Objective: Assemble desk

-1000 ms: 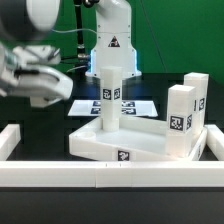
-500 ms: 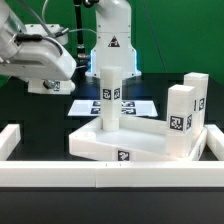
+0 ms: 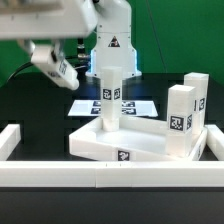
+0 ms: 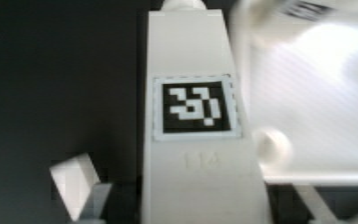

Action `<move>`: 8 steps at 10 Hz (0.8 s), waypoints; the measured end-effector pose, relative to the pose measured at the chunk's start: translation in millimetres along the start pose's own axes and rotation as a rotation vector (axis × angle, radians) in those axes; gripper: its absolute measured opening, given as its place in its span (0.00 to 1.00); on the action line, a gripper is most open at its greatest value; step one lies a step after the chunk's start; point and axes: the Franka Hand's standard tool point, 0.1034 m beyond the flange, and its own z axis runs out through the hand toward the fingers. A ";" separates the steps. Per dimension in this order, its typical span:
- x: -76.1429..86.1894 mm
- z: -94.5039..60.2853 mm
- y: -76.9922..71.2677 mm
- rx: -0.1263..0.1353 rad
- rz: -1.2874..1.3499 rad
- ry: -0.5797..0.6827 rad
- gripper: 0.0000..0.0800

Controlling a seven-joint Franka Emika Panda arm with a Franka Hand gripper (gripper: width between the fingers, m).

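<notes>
1. Exterior view: my gripper [image 3: 57, 68] hangs high on the exterior view's left, tilted and blurred, holding a leg post well apart from every other desk part. The white post is between my jaws, which are closed on it.
2. The desk panel [image 3: 140, 143] lies flat on the black table [image 3: 35, 110], near the middle. It is a shallow white tray with a raised rim and a small black-white tag on its front edge.
3. Inside that rim one leg post [image 3: 109, 95] stands upright toward the panel's side on the exterior view's left, its tag facing the camera.
4. A second leg post [image 3: 180, 120] stands upright at the panel's corner on the exterior view's right. Whether it sits inside the rim or just beside it I cannot tell. A third leg post [image 3: 198, 92] stands just behind it, partly hidden.
5. A long low rail [image 3: 100, 176] runs across the front, its L-shaped ends turning back on both sides, so the panel sits within its bracket.
6. The marker board [image 3: 135, 103] lies flat behind the panel, in front of my arm's base [image 3: 111, 45].
7. Wrist view: a leg post fills the middle, its tag [image 4: 195, 103] plain to read. Bright white panel surface [image 4: 318, 90] shows past one side of it and dark table past the other.
8. A grey finger [image 4: 69, 185] shows at the frame's edge, against the post. My other finger shows on the post's other side, so the jaws are held apart by the post's width.
</notes>
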 end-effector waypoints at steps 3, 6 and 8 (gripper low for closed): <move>6.0 2.6 0.3 -0.007 -0.005 0.187 0.36; 11.5 6.2 -31.1 -0.032 0.008 0.474 0.36; 11.6 3.4 -52.3 -0.039 -0.012 0.658 0.36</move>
